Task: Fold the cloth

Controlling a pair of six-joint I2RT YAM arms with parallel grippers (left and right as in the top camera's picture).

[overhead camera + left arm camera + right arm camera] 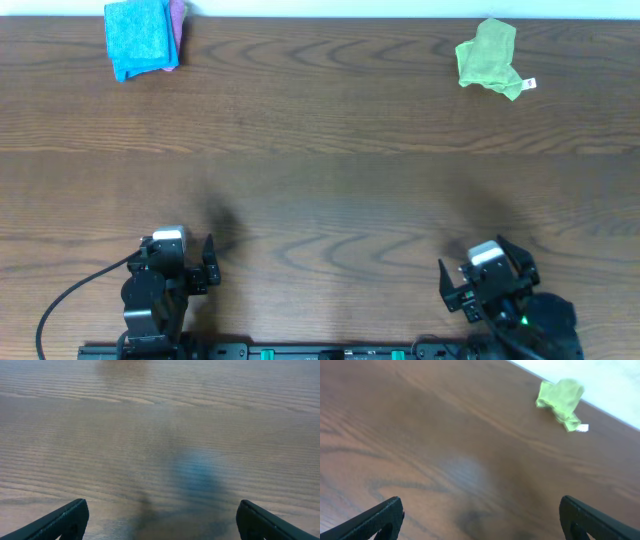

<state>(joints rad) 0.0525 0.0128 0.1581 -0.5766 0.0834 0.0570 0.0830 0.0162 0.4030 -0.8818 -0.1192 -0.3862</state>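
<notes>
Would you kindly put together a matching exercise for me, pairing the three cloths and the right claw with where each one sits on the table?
Things:
1. blue cloth
2. purple cloth
3. yellow-green cloth
4. right claw

Places:
A. near edge, right side, open and holding nothing
B. far edge, left side, lying on top of another cloth
C. far edge, right side, on its own
D. far edge, left side, mostly hidden under another cloth

Pairs: 1-B; 2-D; 3-C; 4-A
</notes>
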